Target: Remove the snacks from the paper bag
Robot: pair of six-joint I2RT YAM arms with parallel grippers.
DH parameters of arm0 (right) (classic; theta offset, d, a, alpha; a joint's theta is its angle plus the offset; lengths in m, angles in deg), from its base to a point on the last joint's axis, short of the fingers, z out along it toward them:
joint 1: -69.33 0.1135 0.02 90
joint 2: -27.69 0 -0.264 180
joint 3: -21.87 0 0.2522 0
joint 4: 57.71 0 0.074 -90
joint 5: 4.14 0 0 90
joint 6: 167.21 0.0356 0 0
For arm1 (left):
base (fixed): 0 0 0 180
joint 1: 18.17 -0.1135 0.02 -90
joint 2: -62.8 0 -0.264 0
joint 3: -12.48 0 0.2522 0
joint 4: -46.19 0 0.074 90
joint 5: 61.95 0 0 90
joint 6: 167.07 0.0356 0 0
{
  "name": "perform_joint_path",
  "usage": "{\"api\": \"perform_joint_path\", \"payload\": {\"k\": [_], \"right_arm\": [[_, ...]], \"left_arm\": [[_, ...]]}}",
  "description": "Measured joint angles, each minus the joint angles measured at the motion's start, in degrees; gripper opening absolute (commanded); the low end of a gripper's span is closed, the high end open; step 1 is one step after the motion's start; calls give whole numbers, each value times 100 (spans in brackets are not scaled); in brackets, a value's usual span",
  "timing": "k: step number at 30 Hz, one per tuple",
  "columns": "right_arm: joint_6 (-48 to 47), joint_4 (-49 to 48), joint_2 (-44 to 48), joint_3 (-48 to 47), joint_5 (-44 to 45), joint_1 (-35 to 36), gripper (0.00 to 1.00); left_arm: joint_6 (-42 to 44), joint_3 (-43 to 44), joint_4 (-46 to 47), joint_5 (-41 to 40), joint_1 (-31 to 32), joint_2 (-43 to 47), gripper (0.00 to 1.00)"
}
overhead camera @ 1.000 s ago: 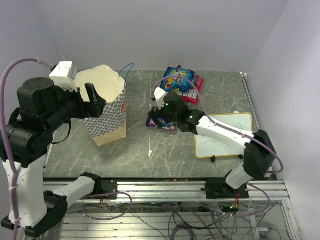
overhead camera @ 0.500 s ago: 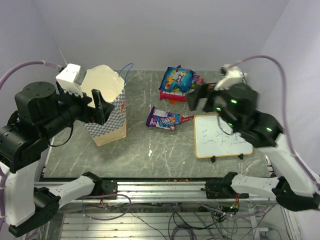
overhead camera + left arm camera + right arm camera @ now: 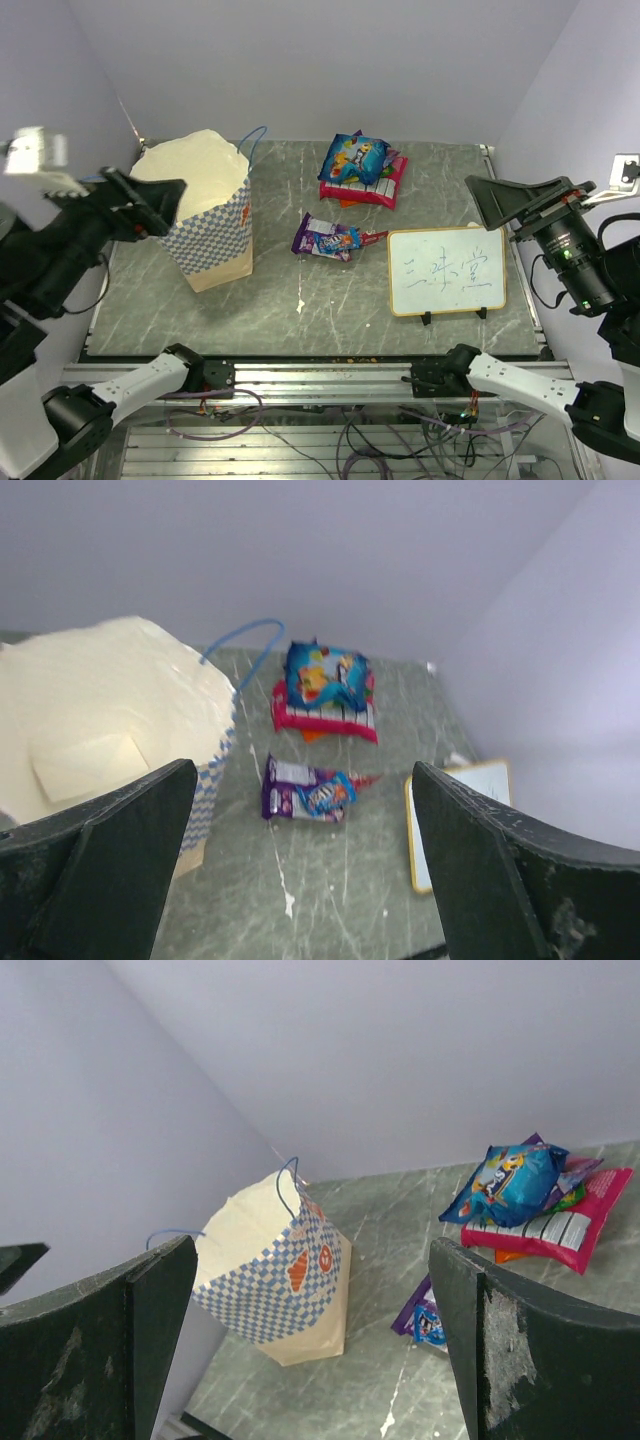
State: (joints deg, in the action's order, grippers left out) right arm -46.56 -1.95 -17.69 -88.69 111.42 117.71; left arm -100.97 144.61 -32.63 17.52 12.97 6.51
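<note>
Cream paper forms the tall paper bag (image 3: 210,225), which is stood upright on the left part of the table (image 3: 330,305), with its mouth open upward. A thin blue string handle (image 3: 255,135) is raised at its far edge. A blue-and-white checkered band is printed around it above a tan base. Its cream inner walls are shown in the left wrist view.

The snacks are found outside the bag, on the table. A purple packet (image 3: 325,240) is laid flat near the middle, to the right of the bag and apart from it. Farther back, a blue packet (image 3: 355,158) is laid on top of a red-and-white packet (image 3: 380,188). Small edges of other wrappers are seen under the blue one, but they cannot be told clearly. A white writing board (image 3: 445,270) is placed just beside the right end of the purple packet.

The left gripper (image 3: 160,205) is held high at the left side, by the left rim of the bag as seen from above. Its fingers (image 3: 100,880) are spread wide and nothing is gripped. The right gripper (image 3: 500,205) is held high at the right edge of the table. Its fingers (image 3: 510,1360) are also spread wide, with nothing gripped.
</note>
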Motion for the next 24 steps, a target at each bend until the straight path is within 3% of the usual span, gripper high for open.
{"api": "perform_joint_path", "payload": {"k": [8,24], "right_arm": [[66,-90,-63,-39,254,0,100],[203,39,-240,57,601,0,100]], "left_arm": [[-127,317,15,-833,7,476,99],[-411,177,-52,-872,9,295,99]]}}
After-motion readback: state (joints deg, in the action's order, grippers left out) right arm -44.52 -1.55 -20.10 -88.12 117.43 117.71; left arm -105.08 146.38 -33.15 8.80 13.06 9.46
